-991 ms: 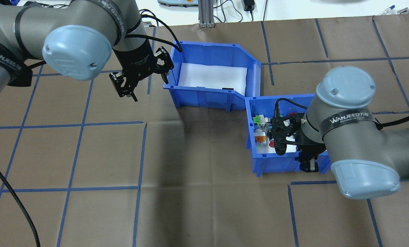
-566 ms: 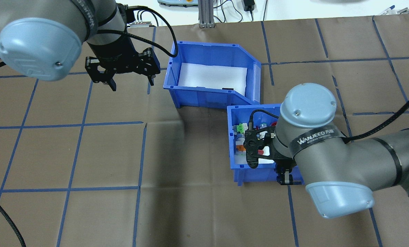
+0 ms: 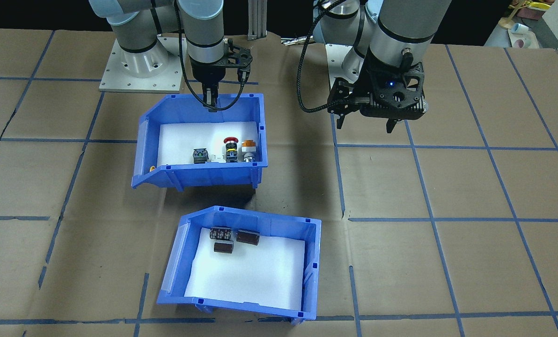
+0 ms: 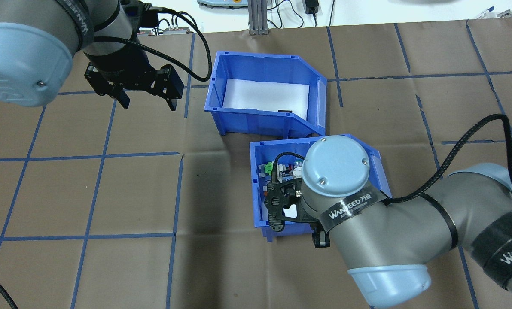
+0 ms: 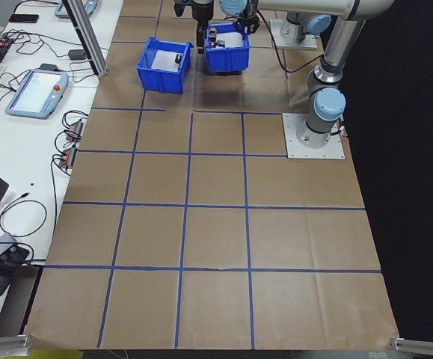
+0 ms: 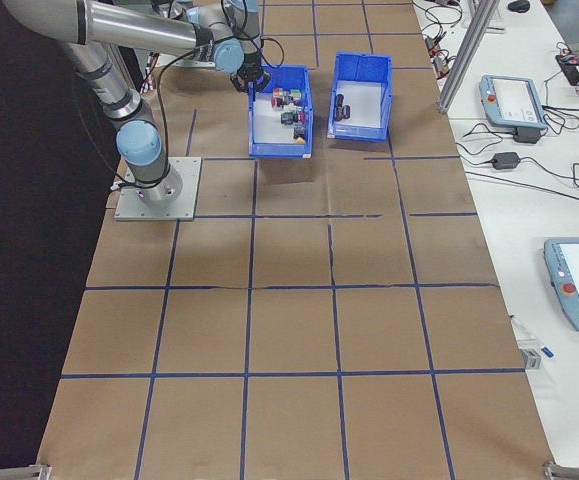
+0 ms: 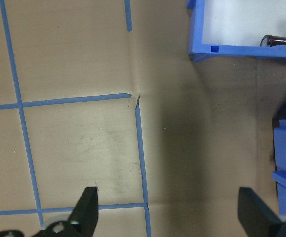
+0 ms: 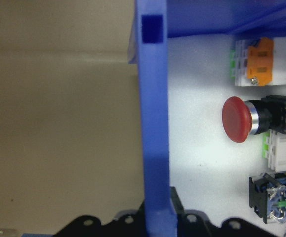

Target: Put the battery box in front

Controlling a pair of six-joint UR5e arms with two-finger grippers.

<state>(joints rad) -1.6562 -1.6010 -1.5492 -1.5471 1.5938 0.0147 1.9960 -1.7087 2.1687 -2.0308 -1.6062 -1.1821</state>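
The battery box is a blue bin with a white liner, and three dark cells lie at its robot-side end. It stands on the far side of the table in the overhead view. Closer to the robot stands a like blue bin of push-button switches. My right gripper is shut on that bin's robot-side wall. My left gripper hangs open and empty over bare table, left of the battery box and apart from it.
The switch bin nearly touches the battery box's near wall. Blue tape lines grid the brown table cover. Cables and teach pendants lie on the white bench beyond the far edge.
My right arm has dragged the switch bin leftward in the overhead view, to just in front of the battery box. My left gripper has drawn back to the left, away from the battery box.
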